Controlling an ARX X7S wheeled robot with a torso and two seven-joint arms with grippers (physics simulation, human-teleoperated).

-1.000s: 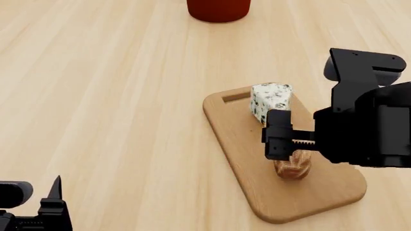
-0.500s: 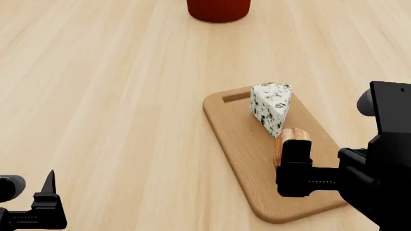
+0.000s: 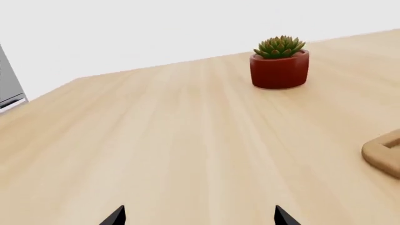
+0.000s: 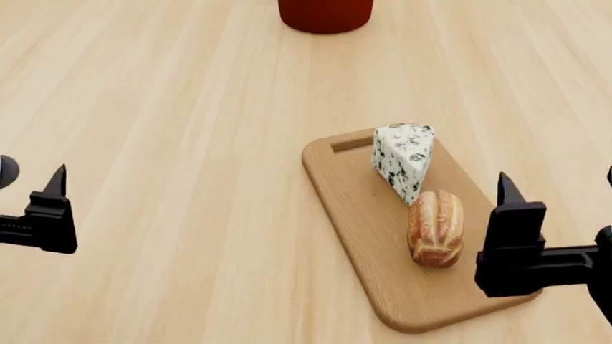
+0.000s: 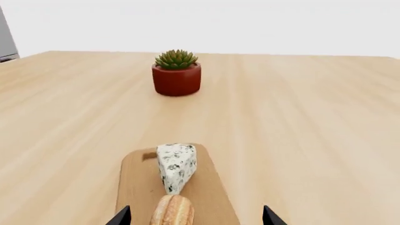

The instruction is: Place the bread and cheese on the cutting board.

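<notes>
The cutting board [image 4: 356, 208] lies on the tabletop right of centre, slot handle at its far end. The cheese [image 4: 402, 159] stands on its far half. The bread [image 4: 436, 227] lies on the board just in front of the cheese, touching or almost touching its tip. My right gripper [image 4: 557, 179] is open and empty, near the board's right edge, apart from the bread. In the right wrist view [image 5: 196, 215] the bread [image 5: 173, 211] lies between the open fingertips, with the cheese [image 5: 176, 166] beyond. My left gripper [image 3: 200, 215] is open and empty over bare tabletop at the far left; one finger [image 4: 50, 215] shows.
A red pot with a green succulent [image 4: 325, 14] stands at the back of the table, beyond the board; it also shows in both wrist views [image 3: 279, 68] [image 5: 177, 77]. A corner of the board [image 3: 382, 152] shows in the left wrist view. A grey object [image 3: 9, 84] stands past the table's far edge.
My right gripper has let go of the bread and drawn back to the near right, leaving the roll on the board. My left gripper has moved up the view's left edge.
</notes>
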